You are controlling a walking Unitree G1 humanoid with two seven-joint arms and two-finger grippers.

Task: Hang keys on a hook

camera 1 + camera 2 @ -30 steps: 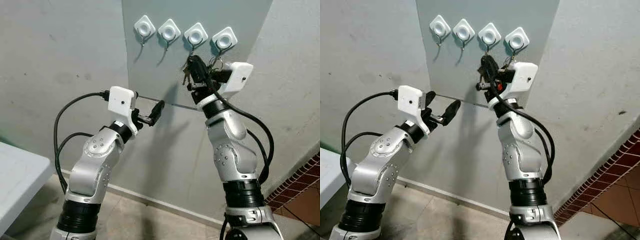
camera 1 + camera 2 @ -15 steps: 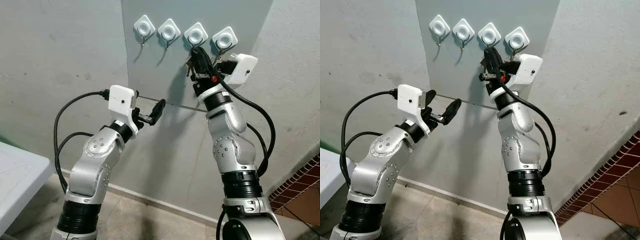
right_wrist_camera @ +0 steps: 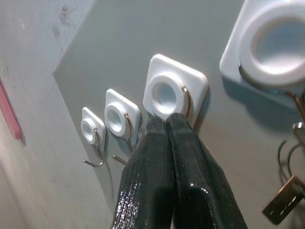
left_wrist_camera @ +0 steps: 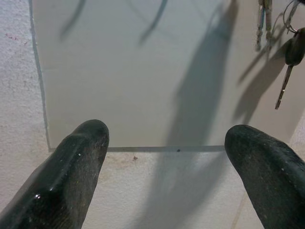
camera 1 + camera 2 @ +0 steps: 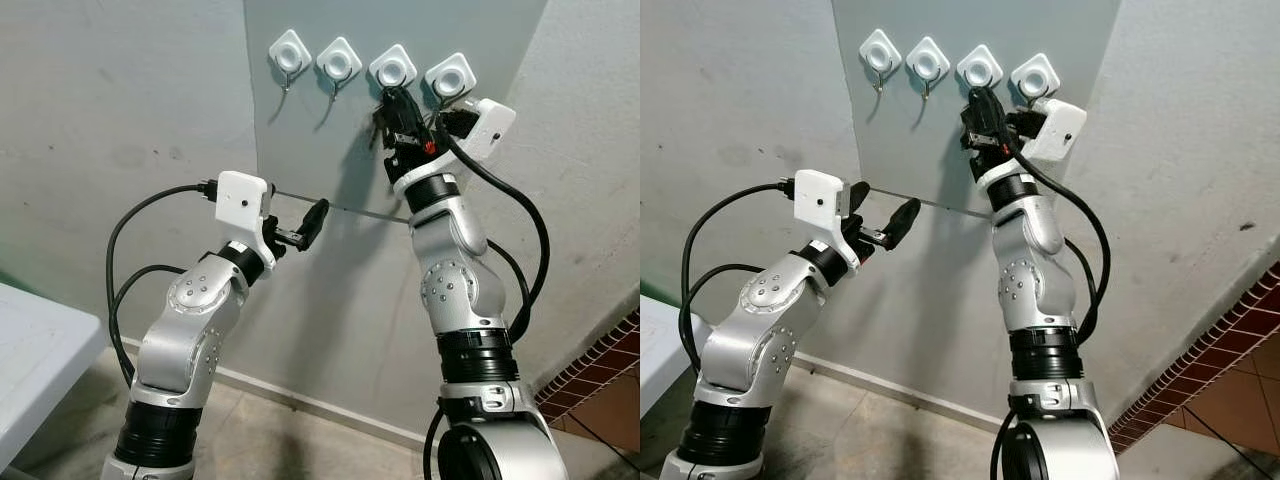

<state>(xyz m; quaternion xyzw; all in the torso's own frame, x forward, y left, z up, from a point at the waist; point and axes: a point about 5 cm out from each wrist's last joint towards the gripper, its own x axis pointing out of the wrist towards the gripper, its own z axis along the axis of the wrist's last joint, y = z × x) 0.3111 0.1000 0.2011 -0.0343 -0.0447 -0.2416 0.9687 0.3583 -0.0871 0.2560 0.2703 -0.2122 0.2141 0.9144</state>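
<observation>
Right gripper is raised against the grey panel, its tip just under the third hook of a row of four white hooks. In the right wrist view its fingers press together with no gap, tips touching that hook's base. Whether anything is pinched between them cannot be told.

Keys hang just beside the gripper, on a ring under the fourth hook (wire loops and a brass tag show at the wrist view's edge). In the left wrist view a black-headed key and some silver ones dangle against the panel, up and off to one side of the left fingers.

Left gripper is held out lower, well apart from the hooks, facing the panel's lower edge. Its fingers stand wide apart, nothing between them.

First hook and second hook are bare.
</observation>
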